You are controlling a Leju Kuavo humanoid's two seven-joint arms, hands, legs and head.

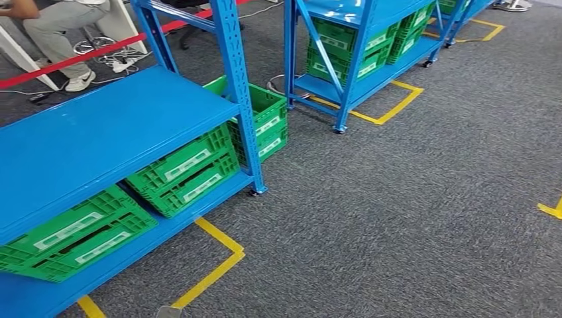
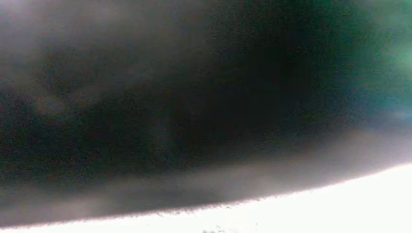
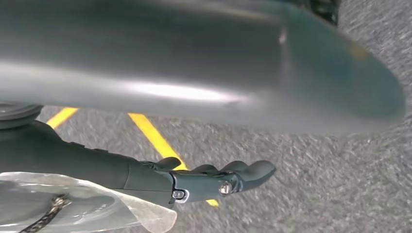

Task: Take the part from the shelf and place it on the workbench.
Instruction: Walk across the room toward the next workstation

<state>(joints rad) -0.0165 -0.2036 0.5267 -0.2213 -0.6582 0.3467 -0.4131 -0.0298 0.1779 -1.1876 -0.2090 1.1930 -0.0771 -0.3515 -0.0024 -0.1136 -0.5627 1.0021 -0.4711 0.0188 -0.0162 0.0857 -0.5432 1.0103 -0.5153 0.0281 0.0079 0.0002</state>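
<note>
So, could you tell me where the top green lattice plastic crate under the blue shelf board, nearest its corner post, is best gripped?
Probably that crate by its labelled long side, at the upper rim, coming from the grey carpeted aisle: the blue metal shelf board covers it from above, while that side faces the open floor.

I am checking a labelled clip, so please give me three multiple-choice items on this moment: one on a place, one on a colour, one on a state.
1. Where do the green crates sit?
A. on the shelf's top board
B. on the blue shelf's low board
C. on the carpet, away from any shelf

2. What colour is the floor tape by the shelf's foot?
A. yellow
B. white
C. green

3. How is the right hand?
A. clamped on a crate
B. pressing the shelf
C. fingers extended above the carpet, gripping nothing visible

Answers: B, the crates lie under the top board; A, yellow strips mark the grey carpet; C, the right wrist view shows its fingers over carpet.
</note>
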